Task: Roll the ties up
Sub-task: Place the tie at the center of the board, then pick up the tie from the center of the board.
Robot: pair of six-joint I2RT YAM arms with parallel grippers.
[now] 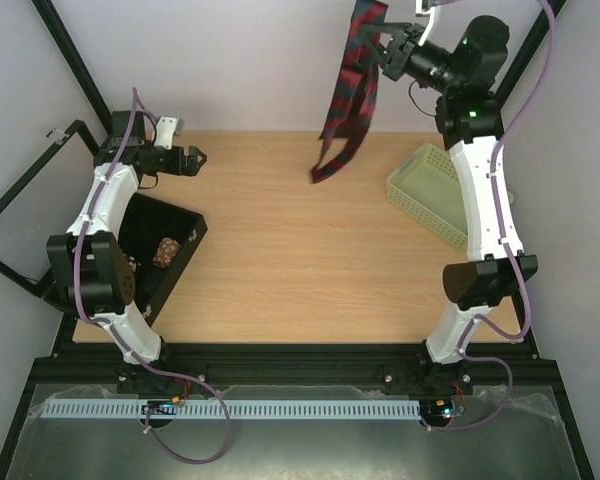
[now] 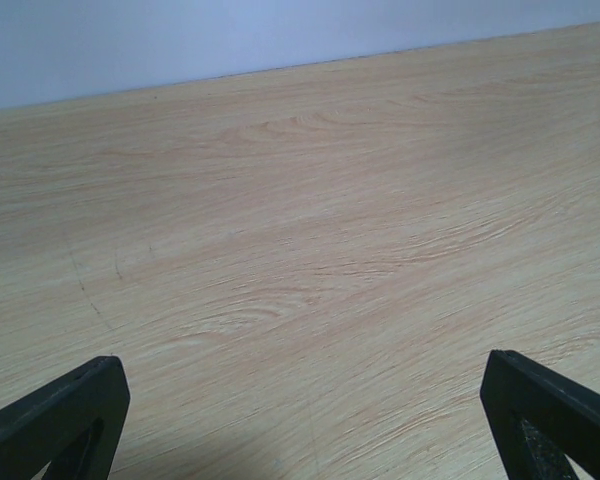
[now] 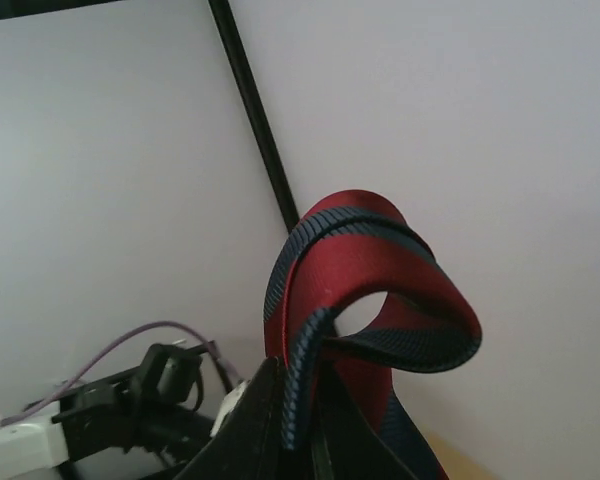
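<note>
Barely started, by the look of it. Holds one tie high above the far edge of the surface, pinched tight in the right claw at a fold, so that a red-and-navy loop bulges above the fingers in the wrist view. Lets both tails hang down together, the lowest tip seemingly just off the wood and well apart from the pale green basket at the right. Has the left claw at the far left, spread wide and gripping nothing, looking out over bare wood just beyond the black box. Shows no rolled fabric on the wood; cannot tell what the small brown thing in the box is. Leaves nearly everything to do, probably: laying the tie out flat, then winding it up from one end
</note>
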